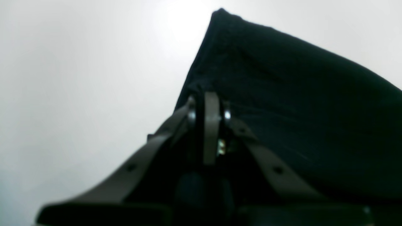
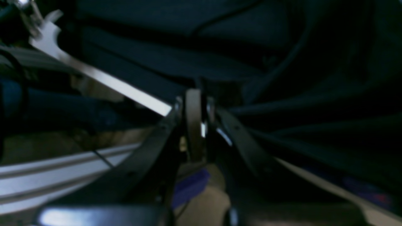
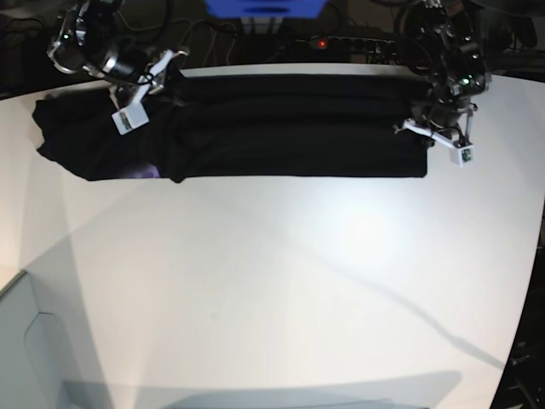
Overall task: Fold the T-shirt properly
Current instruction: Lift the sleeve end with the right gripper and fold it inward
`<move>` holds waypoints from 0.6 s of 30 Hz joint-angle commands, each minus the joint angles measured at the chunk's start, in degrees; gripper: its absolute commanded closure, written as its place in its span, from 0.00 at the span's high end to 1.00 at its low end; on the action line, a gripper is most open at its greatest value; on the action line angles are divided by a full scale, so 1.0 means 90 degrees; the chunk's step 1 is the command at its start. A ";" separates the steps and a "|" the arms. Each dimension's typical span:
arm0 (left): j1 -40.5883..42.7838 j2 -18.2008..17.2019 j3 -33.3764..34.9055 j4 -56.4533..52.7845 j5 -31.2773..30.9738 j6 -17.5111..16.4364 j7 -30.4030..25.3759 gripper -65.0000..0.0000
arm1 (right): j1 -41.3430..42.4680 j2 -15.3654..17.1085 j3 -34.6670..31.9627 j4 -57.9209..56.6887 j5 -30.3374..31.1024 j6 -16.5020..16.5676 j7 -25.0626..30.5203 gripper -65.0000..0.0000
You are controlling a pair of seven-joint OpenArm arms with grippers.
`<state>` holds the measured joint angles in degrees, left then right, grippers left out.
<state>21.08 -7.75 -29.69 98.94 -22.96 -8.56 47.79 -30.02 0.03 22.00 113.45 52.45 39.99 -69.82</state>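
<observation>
Smooth, matte white bench (image 3: 281,281) fills most of the base view, with dark clutter and cables behind it. Along its far edge the T-shirt (image 3: 289,128) lies as a long, soft black band of folded cloth with shallow lengthwise creases. The left gripper (image 1: 209,103), slim grey metal, is clamped on a peaked corner of the T-shirt. The right gripper (image 2: 194,100) is pinched closed on dark rumpled T-shirt cloth.
</observation>
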 commanded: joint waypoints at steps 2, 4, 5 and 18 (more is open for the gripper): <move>-0.0022 -0.0062 -0.0017 0.0079 -0.0042 0.0008 -0.0099 0.01 | 0.0010 0.0040 0.0169 -0.0156 0.0488 0.0001 0.0105 0.00; -0.0022 -0.0062 -0.0017 0.0079 -0.0042 0.0008 -0.0099 0.01 | 0.0019 0.0040 0.0462 -0.0410 0.0712 0.0001 0.0085 0.00; -0.0022 -0.0062 -0.0017 0.0079 -0.0042 0.0008 -0.0099 0.01 | 0.0029 0.0040 0.0559 -0.0527 0.0751 0.0001 0.0085 0.00; -0.0062 -0.0062 -0.0017 0.0079 -0.0042 0.0008 -0.0099 0.01 | 0.0332 0.0509 0.0784 -0.2110 0.0761 0.0001 0.0105 0.06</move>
<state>20.91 -7.73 -29.69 98.91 -22.96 -8.56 47.79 -26.89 4.08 28.75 93.71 57.74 39.99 -69.45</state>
